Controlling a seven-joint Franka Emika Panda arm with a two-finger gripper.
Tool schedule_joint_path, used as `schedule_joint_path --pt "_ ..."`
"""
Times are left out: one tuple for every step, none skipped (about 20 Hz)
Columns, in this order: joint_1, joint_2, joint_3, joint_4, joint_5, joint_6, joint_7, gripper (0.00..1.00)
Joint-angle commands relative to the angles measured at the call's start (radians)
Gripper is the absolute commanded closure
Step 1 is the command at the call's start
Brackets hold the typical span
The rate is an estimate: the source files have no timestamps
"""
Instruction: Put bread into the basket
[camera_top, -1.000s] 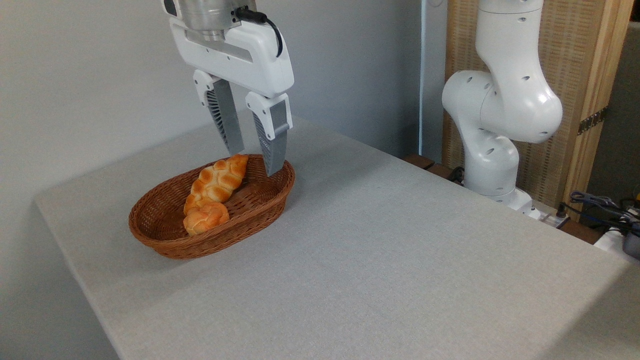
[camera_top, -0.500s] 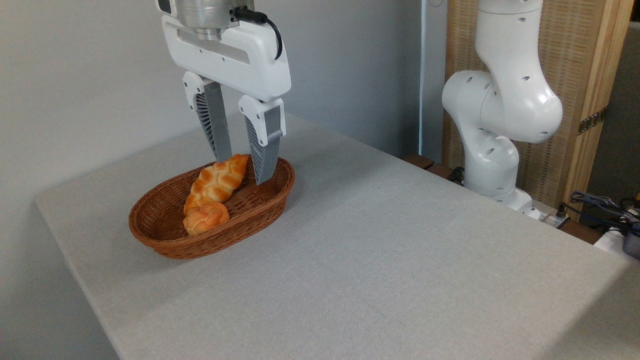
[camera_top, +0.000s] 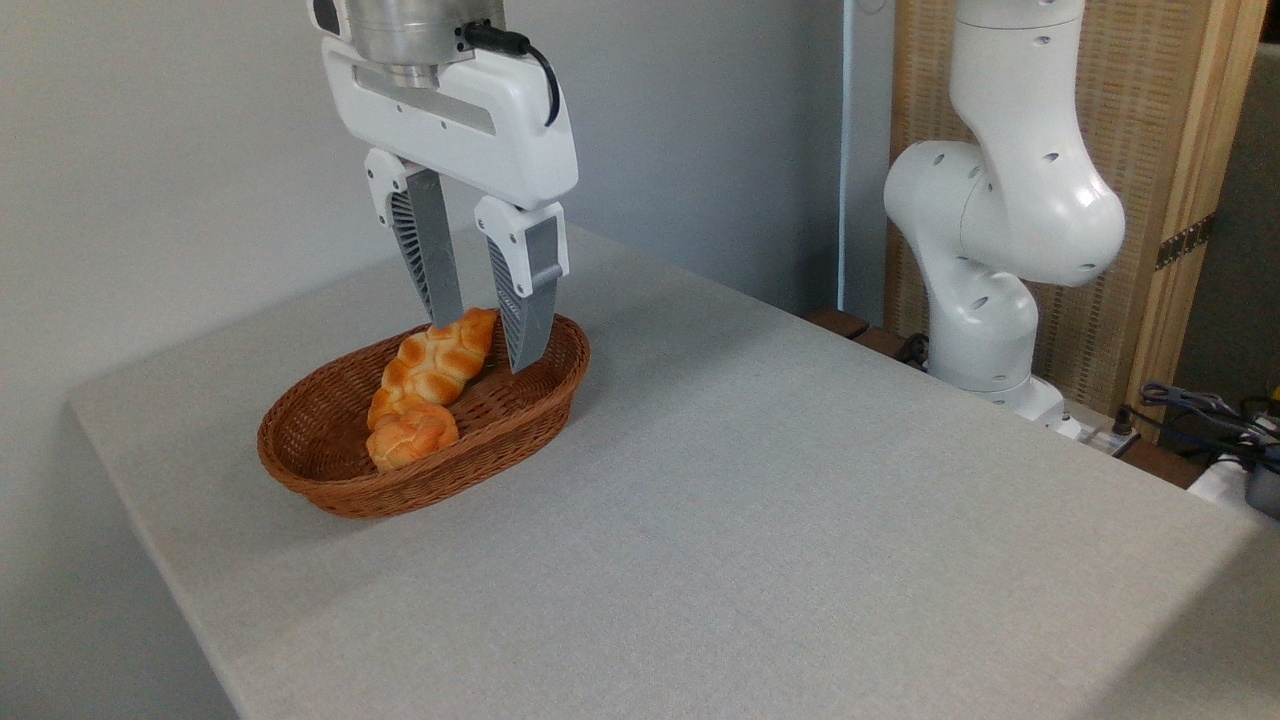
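Note:
The bread (camera_top: 437, 365), a long braided loaf in cream and orange, lies lengthwise inside the oval reddish-brown wicker basket (camera_top: 330, 490), its far end resting near the back rim. My gripper (camera_top: 485, 345) hangs over the basket's far right end, open, with one finger (camera_top: 430, 255) behind the loaf's tip and the other to its right. Nothing sits between the fingers.
A small round orange knotted bun (camera_top: 412, 437) lies in the basket against the loaf's near end. The arm's white base (camera_top: 990, 290) stands at the table's far right edge. Cables (camera_top: 1200, 410) lie beyond it. A grey wall runs behind the table.
My gripper has shifted slightly left over the basket's far end, staying open. The loaf and bun have not moved.

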Motion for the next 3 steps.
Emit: schedule_joint_path --pt "-0.004 0.002 0.001 -0.001 -0.003 0.004 0.011 0.00" --pt "-0.004 0.002 0.001 -0.001 -0.003 0.003 0.011 0.00" --pt "-0.004 0.002 0.001 -0.001 -0.003 0.004 0.006 0.00"
